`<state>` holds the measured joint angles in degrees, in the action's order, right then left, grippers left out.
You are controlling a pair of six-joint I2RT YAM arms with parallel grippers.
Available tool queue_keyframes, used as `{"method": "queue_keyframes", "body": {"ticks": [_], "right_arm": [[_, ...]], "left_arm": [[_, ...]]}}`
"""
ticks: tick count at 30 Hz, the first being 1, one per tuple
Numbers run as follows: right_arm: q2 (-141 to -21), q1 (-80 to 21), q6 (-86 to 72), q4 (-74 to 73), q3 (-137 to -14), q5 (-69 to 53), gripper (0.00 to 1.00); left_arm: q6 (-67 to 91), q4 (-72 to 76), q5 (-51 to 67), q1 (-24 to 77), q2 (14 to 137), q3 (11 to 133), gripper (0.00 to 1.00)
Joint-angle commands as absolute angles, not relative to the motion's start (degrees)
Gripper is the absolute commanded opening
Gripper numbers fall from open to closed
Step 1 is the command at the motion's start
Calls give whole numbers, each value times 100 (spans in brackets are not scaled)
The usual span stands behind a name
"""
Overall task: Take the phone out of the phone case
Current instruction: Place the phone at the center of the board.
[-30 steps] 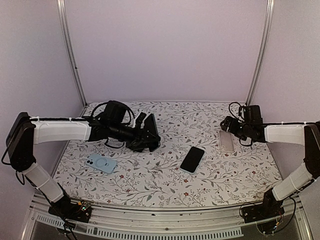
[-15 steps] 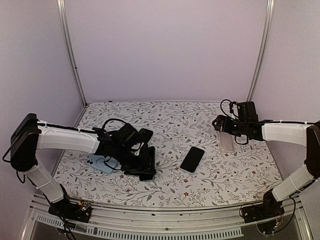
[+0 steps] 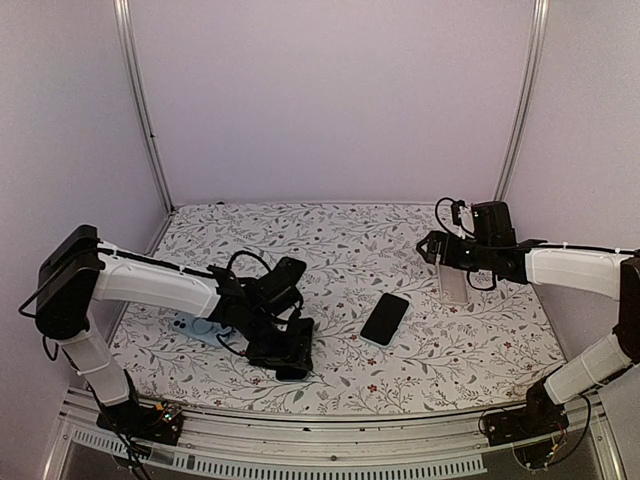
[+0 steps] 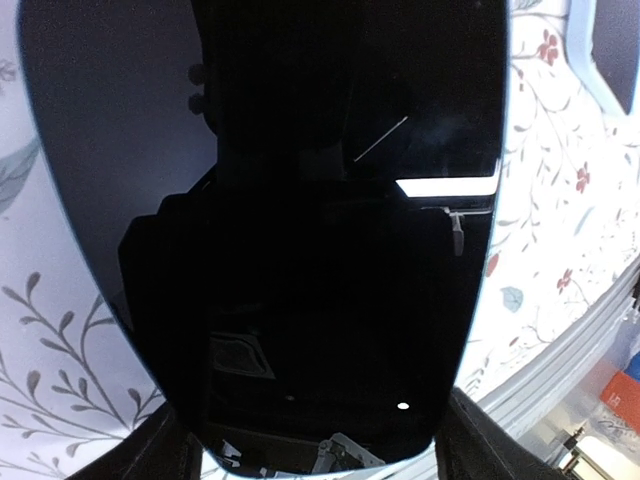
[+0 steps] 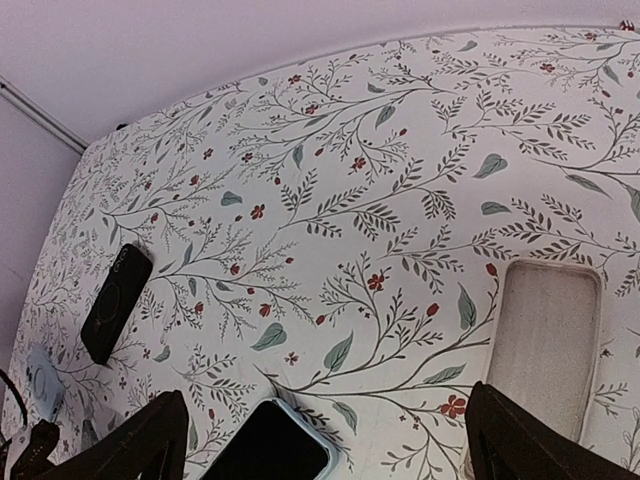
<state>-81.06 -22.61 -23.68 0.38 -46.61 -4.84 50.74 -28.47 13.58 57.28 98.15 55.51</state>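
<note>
Left gripper [image 3: 283,358] low by the table's near edge, clamped on the phone [image 4: 300,230]

The floral table [image 3: 350,235] lies open through its middle and back. The left arm stretches across the near-left part, wrist bent down, fingers against the two long sides of the black-screened, pale-blue-rimmed phone, near the front rail [image 3: 330,428]. A light blue case [image 3: 188,327] is partly hidden by that arm; a second dark phone [image 3: 385,318] lies at centre, apart. The right gripper [image 3: 430,248], spread wide and empty, hangs beside a clear case [image 3: 452,284]
</note>
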Motion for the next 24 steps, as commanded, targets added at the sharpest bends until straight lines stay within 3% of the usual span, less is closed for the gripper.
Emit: {"method": "queue_keyframes", "body": {"ticks": [1,12,24], "right_arm": [[-8088,-2303,-2218,9,-4757,-616,99],[-8217,-2305,-2150,9,-4886,-724,99],[-8277,-2301,-2129,-151,-4913,-842,99]], "left_arm": [[5127,-2987,1141,5854,10204,5791,36],[5239,-3183,1067,5931,10441,5976,60],[5368,-3183,974,6056,10446,5995,73]]}}
